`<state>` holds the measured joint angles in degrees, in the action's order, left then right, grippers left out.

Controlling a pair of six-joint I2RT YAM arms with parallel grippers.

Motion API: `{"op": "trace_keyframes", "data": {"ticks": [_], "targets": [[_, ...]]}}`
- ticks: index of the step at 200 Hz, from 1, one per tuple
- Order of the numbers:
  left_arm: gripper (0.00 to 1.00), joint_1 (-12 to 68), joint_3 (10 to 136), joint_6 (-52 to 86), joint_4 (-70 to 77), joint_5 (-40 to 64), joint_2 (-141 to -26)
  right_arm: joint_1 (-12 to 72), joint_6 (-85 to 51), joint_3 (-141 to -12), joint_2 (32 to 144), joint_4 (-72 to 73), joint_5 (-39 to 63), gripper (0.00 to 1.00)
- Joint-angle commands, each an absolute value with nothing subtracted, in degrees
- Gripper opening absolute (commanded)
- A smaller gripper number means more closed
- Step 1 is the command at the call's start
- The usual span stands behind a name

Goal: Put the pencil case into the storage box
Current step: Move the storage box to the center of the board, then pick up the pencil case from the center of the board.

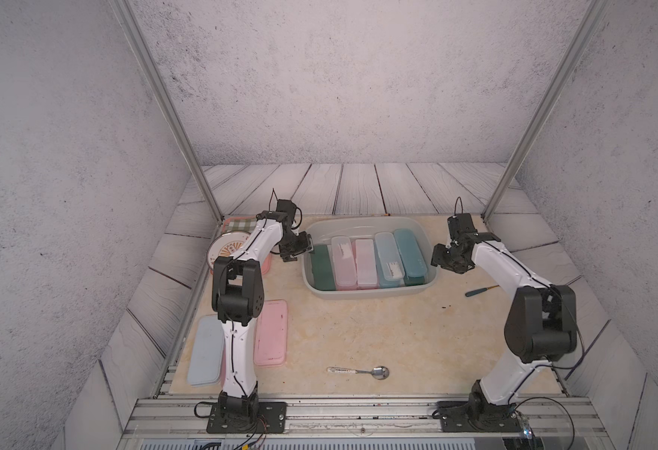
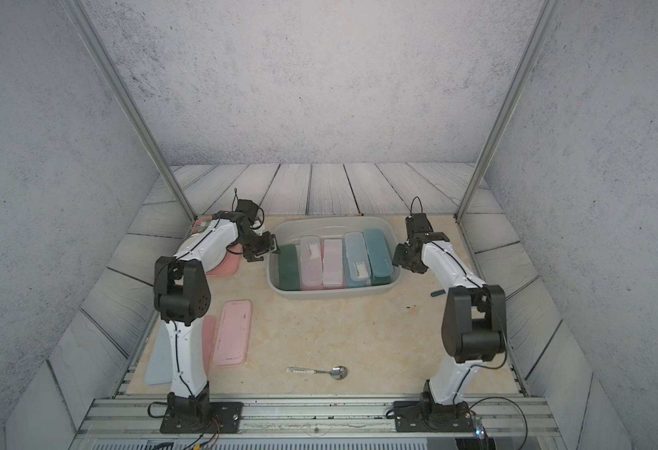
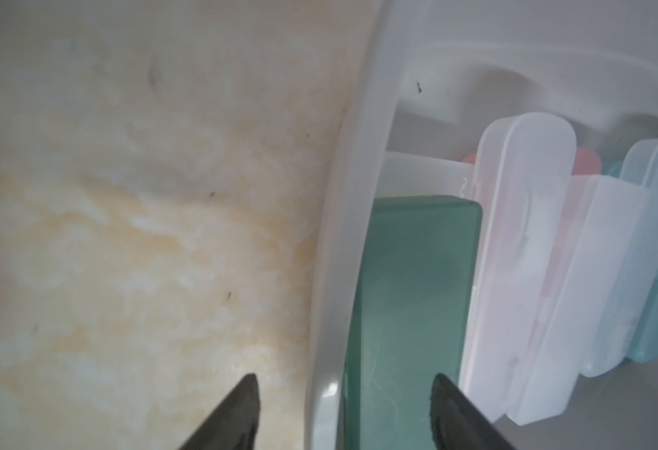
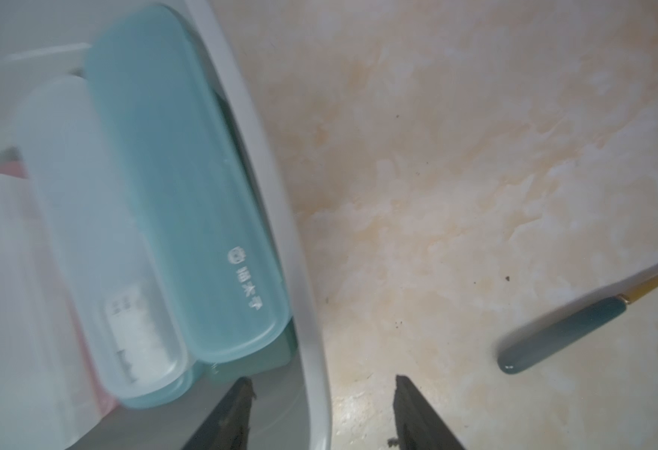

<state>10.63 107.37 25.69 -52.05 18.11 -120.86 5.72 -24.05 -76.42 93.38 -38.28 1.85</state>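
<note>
The storage box [image 1: 370, 293] [image 2: 335, 293], a light grey tub, stands at the back middle of the table. Several pencil cases lie side by side in it: dark green [image 1: 322, 269] [image 3: 409, 292], two pinkish ones [image 1: 344, 265], light blue [image 1: 389, 257] and teal [image 1: 409, 253] [image 4: 179, 195]. My left gripper [image 1: 308, 249] [image 3: 344, 380] is open, its fingers straddling the box's left rim [image 3: 358, 156] above the green case. At the right rim [image 4: 276, 195] my right gripper [image 1: 435, 258] [image 4: 322, 380] is open too, one finger inside the box and one outside. Neither holds anything.
A pink tray with green checked cloth [image 1: 237, 226] and a round plate [image 1: 226, 251] sit at the back left. A pink flat lid [image 1: 271, 331] and a light blue one [image 1: 204, 350] lie by the left arm. A spoon [image 1: 362, 372] is near the front; a teal-handled utensil [image 1: 479, 290] [image 4: 561, 335] lies right.
</note>
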Motion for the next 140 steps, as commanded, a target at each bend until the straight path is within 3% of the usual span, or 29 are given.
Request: {"op": "trace_keyframes", "data": {"ticks": [1,36,62,102,140], "targets": [[0.72,6.01,102.88,24.28,-59.27,15.48,-108.49,7.68,-27.61,-71.01,78.13,-37.27,8.92,0.63],[0.67,-5.84,85.42,20.32,-66.12,17.22,-95.32,25.69,-42.72,-53.91,61.54,-27.65,8.53,0.69],[0.63,-10.85,76.54,18.04,-69.82,17.12,-90.27,44.11,-56.66,-44.90,61.43,-15.99,0.45,0.71],[0.63,-8.99,63.22,19.90,-61.83,21.82,-86.14,66.77,-65.75,-47.69,81.28,1.01,-14.85,0.71],[0.60,-8.66,62.19,17.88,-57.12,20.59,-92.72,70.75,-67.59,-57.66,103.55,15.05,-10.03,0.70]]}}
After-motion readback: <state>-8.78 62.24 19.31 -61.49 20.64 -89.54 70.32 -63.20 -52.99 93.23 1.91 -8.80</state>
